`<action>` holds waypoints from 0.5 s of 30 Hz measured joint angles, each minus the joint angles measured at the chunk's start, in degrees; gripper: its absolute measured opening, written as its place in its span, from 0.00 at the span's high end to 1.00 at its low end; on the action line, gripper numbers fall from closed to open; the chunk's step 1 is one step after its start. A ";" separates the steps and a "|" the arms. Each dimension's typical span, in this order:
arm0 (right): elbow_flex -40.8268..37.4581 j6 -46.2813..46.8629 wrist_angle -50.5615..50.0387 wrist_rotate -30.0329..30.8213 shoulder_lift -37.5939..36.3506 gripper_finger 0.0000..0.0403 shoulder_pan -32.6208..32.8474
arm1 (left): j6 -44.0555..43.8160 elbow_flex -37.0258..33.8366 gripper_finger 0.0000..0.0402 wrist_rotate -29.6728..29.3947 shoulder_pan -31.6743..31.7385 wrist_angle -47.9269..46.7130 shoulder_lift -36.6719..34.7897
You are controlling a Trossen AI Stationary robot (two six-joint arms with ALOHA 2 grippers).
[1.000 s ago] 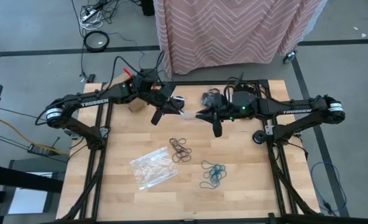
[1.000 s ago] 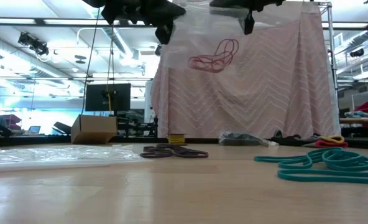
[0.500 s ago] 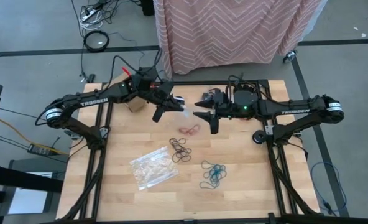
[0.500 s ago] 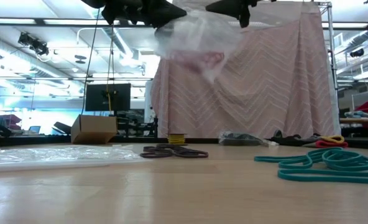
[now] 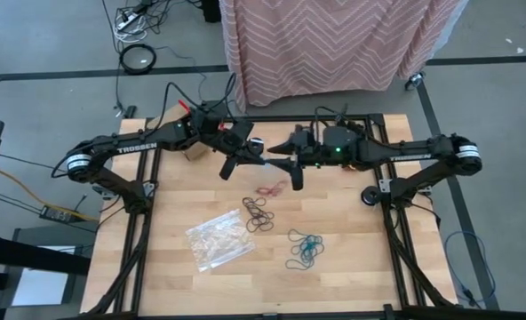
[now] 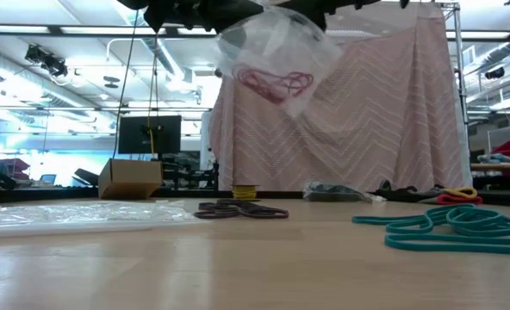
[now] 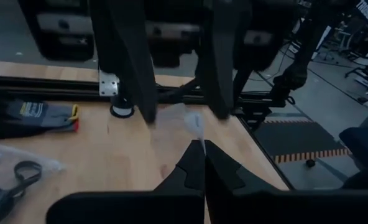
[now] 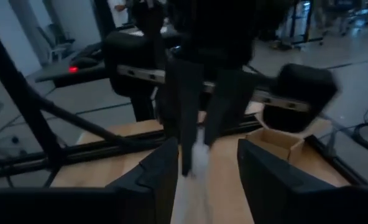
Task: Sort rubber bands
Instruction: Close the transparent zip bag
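A clear plastic bag (image 6: 272,52) hangs high above the table with red rubber bands (image 6: 276,83) inside it. My left gripper (image 7: 203,144) is shut on the bag's upper edge. My right gripper (image 8: 202,155) faces it from the table's right. It is open, one finger on either side of the bag's edge (image 8: 193,165); whether it touches, I cannot tell. Black rubber bands (image 5: 259,215) and teal ones (image 5: 304,249) lie in loose heaps on the table. My left gripper pinches the clear bag's upper edge (image 7: 195,127) between its two fingertips. The fingers come nearly level from the table's left. The bag hangs below them, clear of the table, with the red bands sagging in its lower part.
A second clear bag (image 5: 219,238) lies flat at the near left. A small cardboard box (image 5: 192,153) stands at the far left, dark packets (image 5: 298,138) at the far edge. A pink patterned cloth (image 6: 367,112) hangs behind the table.
My right gripper has opened, let go of the bag, and moved toward the table's left, closer to my left gripper. The bag, spread between both grippers before, now droops from the left gripper, and the red bands have swung lower and leftward.
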 joint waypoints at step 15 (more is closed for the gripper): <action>2.31 0.86 -4.33 -0.78 1.74 0.86 -0.11 | -0.20 0.04 1.00 -0.02 -0.07 -0.99 -0.04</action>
